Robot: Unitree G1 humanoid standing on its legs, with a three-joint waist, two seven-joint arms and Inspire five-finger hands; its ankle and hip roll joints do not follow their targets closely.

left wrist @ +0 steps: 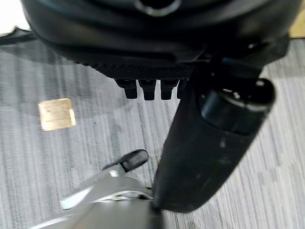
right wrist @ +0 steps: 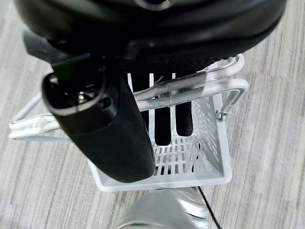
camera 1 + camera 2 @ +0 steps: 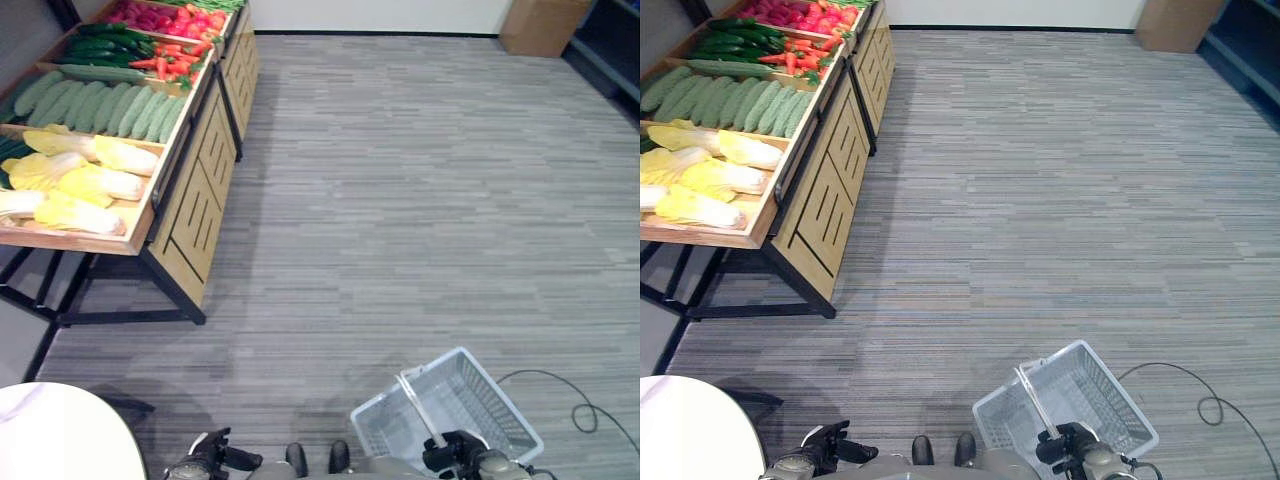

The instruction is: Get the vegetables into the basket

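The vegetables lie in a wooden stand [image 3: 200,190] at the left: yellow-white cabbages [image 3: 80,185] nearest, pale green cucumbers [image 3: 100,105] behind them, then dark cucumbers [image 3: 105,45] and carrots [image 3: 175,58]. A white basket [image 3: 480,395] hangs low at the right, far from the stand, with nothing in it [image 2: 190,152]. My right hand [image 2: 162,119] is shut on the basket's handle [image 2: 190,86], fingers curled round it. My left hand [image 3: 212,458] hangs at the lower left, relaxed and holding nothing.
Grey striped carpet runs between me and the stand. A white round table [image 3: 60,435] sits at the lower left, by the stand's black frame [image 3: 120,315]. A cardboard box [image 3: 545,25] and a dark shelf [image 3: 615,45] stand at the far right.
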